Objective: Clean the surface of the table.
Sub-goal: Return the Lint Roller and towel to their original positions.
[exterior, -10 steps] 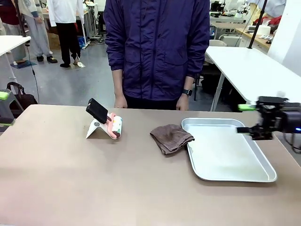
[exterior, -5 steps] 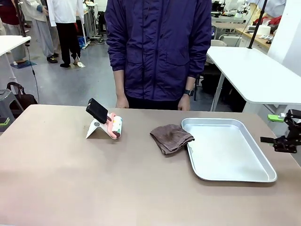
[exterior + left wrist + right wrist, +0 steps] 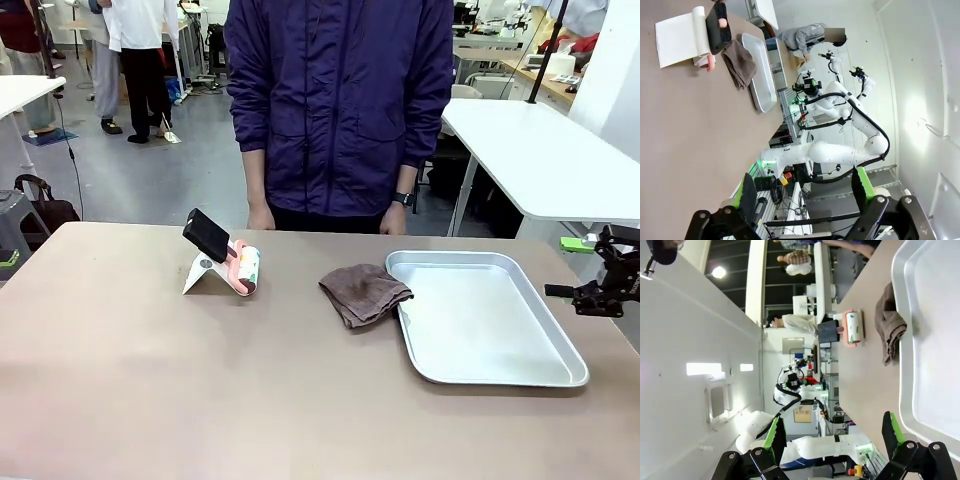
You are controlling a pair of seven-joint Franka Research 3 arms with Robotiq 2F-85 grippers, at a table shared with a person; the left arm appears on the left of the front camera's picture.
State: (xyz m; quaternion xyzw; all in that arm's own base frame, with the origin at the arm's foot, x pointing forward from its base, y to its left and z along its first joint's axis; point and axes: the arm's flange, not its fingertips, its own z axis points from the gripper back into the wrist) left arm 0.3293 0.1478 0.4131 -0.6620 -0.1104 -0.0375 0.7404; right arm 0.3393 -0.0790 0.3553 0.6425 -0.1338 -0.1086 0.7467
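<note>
The brownish-taupe table carries a crumpled brown cloth near its middle. Left of the cloth, a lint roller with a black handle leans on a folded white card. My right gripper hangs open past the table's right edge, beside the metal tray. In the right wrist view its green-padded fingers stand wide apart with nothing between them, the tray and cloth ahead. My left gripper is open and empty, looking along the table toward the cloth.
A person in a dark blue jacket stands at the far edge, hands hanging just behind the table. A white-topped table stands at the back right. A dark bag sits on the floor at the left.
My right gripper has drawn back to the right, off the tray's right rim to the picture's edge. The left gripper has slipped mostly out of the front view at the left.
</note>
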